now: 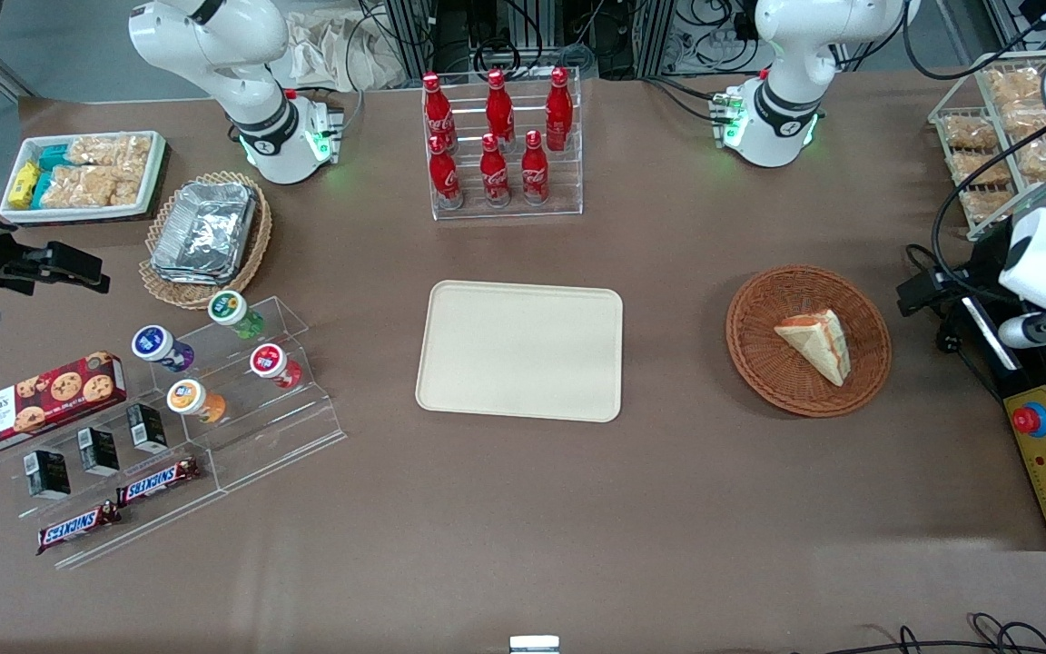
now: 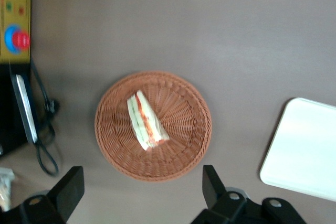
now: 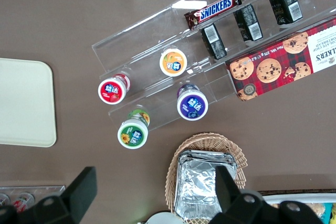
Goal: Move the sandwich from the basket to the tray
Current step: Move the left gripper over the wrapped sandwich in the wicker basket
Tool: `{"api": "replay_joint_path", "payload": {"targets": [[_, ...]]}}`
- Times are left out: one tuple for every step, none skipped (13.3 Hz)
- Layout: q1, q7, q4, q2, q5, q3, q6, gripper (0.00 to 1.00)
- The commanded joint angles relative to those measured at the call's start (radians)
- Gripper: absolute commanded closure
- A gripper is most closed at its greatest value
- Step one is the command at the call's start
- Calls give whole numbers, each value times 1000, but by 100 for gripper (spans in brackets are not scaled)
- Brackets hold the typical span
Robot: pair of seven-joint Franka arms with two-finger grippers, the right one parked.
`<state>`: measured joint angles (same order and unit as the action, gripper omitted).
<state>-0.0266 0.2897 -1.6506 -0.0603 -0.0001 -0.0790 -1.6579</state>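
1. The left arm is raised at the working arm's end of the worktop [image 1: 668, 509], wrist camera looking straight down on the basket [image 2: 153, 126]
2. Its end effector [image 2: 143, 190] hangs high above the basket, fingers [image 2: 71, 187] spread wide, holding nothing
3. The sandwich [image 1: 815, 344] lies inside the basket, apart from the fingers
4. The tray [image 1: 520, 350] sits mid-worktop, well apart from the basket

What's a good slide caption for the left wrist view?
Open pincer above the basket holding the sandwich, tray alongside.
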Motion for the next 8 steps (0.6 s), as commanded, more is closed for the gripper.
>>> {"api": "replay_joint_path", "payload": {"targets": [[5, 117, -224, 91, 3, 4, -154, 0], [4, 223, -323, 124, -3, 7, -243, 0], [4, 285, -404, 140, 6, 10, -313, 0], [4, 307, -476, 142, 9, 10, -380, 0], [2, 318, -548, 149, 9, 10, -454, 0], [2, 328, -589, 152, 9, 11, -498, 0], [2, 351, -598, 143, 9, 11, -506, 0], [2, 391, -600, 126, 9, 11, -517, 0]]}}
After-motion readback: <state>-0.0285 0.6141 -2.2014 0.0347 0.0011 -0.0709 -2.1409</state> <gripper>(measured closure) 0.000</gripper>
